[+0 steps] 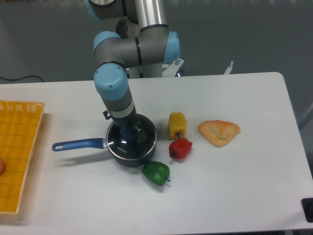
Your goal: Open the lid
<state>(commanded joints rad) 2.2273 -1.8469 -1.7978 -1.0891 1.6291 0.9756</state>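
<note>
1. Lid (132,142): seated flat on the dark blue saucepan (131,157), left of centre on the white bench (234,186); saucepan handle (78,144) pointing left.
2. Fingers (129,131): positioned directly over the blue knob (127,132) at the lid centre, arm (113,88) descending steeply from above and behind.
3. Finger state: cannot tell (wrist and finger bodies hide the gap, so neither the opening width nor contact with the knob is visible).
4. Step in hand, judged from the pose: grasp of the knob, about to close; lid not yet raised off the rim.
5. Next move: firm closure on the knob, then a straight vertical lift to free the metal rim from the saucepan without dragging the pan.
6. Set-down: placement on a bare part of the bench, well apart from the yellow pepper (176,125), red pepper (180,148) and green pepper (156,172) just beside the saucepan.
7. Other items: pastry (218,131) at right, yellow basket (19,152) at far left.
</note>
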